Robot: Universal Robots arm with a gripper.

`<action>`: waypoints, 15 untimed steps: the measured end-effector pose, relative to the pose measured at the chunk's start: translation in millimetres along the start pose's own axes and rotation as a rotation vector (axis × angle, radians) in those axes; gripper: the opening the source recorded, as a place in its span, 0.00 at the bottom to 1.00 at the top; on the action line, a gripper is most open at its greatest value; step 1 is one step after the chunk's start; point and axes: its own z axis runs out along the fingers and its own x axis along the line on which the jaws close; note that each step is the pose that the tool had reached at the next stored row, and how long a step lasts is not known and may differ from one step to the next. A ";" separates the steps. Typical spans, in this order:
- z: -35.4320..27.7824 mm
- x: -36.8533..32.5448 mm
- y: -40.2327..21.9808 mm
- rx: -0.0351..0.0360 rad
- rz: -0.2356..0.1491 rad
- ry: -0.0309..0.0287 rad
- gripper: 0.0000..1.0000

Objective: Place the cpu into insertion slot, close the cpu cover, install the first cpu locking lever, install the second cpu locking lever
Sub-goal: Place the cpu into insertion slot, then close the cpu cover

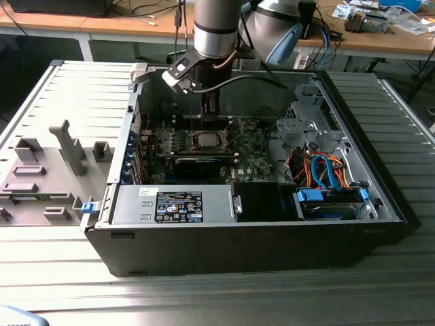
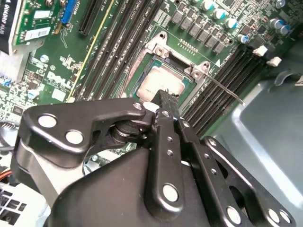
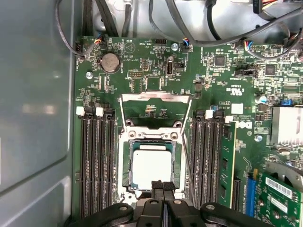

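The cpu (image 3: 151, 165) lies flat in the insertion slot (image 3: 126, 163) on the green motherboard, its silver-grey top showing. It also shows in the second wrist view as cpu (image 2: 158, 85) and in the exterior view as cpu (image 1: 204, 140). The cpu cover (image 3: 155, 96) stands swung open at the socket's far end. A thin wire locking lever (image 2: 225, 90) sticks out free beside the socket. My gripper (image 3: 162, 185) is shut with nothing between its fingers, the tips over the cpu's near edge. Whether the gripper (image 2: 167, 100) touches the chip I cannot tell. In the exterior view the gripper (image 1: 211, 114) hangs inside the open case.
Long black memory slots (image 3: 94, 161) flank the socket on both sides. A black card (image 1: 197, 165) lies in front of it. The power supply (image 1: 173, 204) and the drive bay with blue and orange cables (image 1: 326, 176) fill the case front. A grey fixture tray (image 1: 54, 170) sits at the exterior view's left.
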 end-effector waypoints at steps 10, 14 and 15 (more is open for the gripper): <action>-4.5 -0.1 -0.1 0.0000 0.000 0.0001 0.11; -4.5 -0.1 -0.1 -0.0001 0.000 0.0003 0.11; -4.5 -0.1 -0.1 -0.0001 0.000 0.0003 0.11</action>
